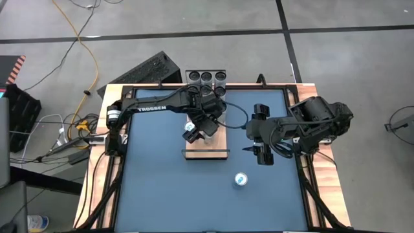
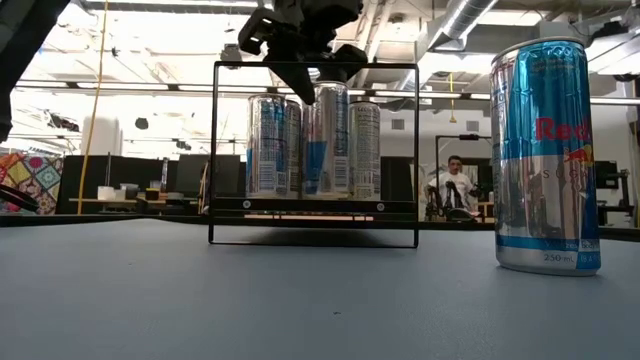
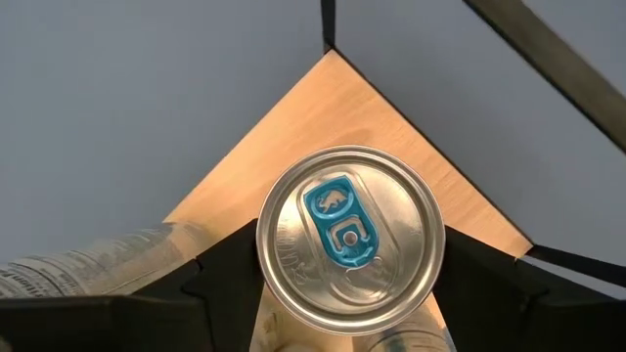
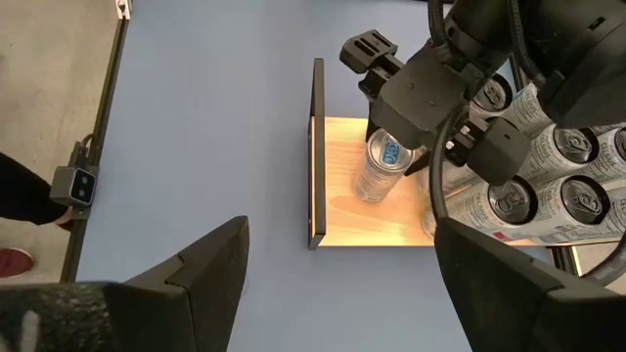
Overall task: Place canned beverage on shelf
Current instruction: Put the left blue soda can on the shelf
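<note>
The shelf (image 1: 207,148) is a light-wood board with black end rails, lying mid-table. My left gripper (image 1: 207,126) reaches over it from the table's left and is shut on a silver can with a blue tab (image 3: 347,240). That can stands upright over the board (image 4: 380,171). Whether its base touches the wood, I cannot tell. A second silver-and-blue can (image 1: 241,179) stands on its base on the blue table, nearer the front (image 2: 545,155). My right gripper (image 1: 262,155) hovers open to the right of the shelf, with nothing between its fingers (image 4: 342,264). My left gripper pinches the can's upper wall just under the rim (image 3: 262,256) between its two fingers, one on each side. The fingers (image 3: 220,274) come from above, slanting down. The can stays upright, its top facing up, over the shelf board near one corner (image 3: 333,108).
Several cans (image 1: 207,77) stand at the far end of the shelf (image 4: 558,176). Another can's printed side (image 3: 88,274) shows close beside the held one. Wooden strips edge the blue table (image 1: 162,194). A person sits in the room beyond (image 2: 455,175).
</note>
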Tool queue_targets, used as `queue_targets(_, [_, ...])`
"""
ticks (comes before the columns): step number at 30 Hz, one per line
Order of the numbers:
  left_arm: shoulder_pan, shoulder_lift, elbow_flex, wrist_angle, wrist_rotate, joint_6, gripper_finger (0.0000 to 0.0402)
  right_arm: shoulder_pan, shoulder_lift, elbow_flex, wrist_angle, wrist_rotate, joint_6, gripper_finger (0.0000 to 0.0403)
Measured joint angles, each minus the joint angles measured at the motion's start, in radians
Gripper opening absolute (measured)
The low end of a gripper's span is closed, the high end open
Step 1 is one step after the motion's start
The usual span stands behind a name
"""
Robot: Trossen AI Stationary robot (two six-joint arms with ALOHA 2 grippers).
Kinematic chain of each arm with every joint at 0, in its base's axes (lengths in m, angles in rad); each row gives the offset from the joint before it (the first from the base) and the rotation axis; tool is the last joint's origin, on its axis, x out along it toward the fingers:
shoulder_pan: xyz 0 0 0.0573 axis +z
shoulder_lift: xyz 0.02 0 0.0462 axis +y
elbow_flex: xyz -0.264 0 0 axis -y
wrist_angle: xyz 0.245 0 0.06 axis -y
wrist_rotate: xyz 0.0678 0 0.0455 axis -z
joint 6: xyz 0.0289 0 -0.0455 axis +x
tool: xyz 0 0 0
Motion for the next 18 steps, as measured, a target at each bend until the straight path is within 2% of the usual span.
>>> queue_targets(10, [-0.019, 0.0, 0.001, 0.028, -0.074, -0.011, 0.0291, 0.0, 0.0, 0.0, 0.0, -0.001, 0.0, 0.0311])
queue_targets(18, [-0.025, -0.01, 0.009, 0.013, -0.179, -0.05, 0.0296, 0.0, 0.0, 0.0, 0.0, -0.002, 0.0, 0.0311])
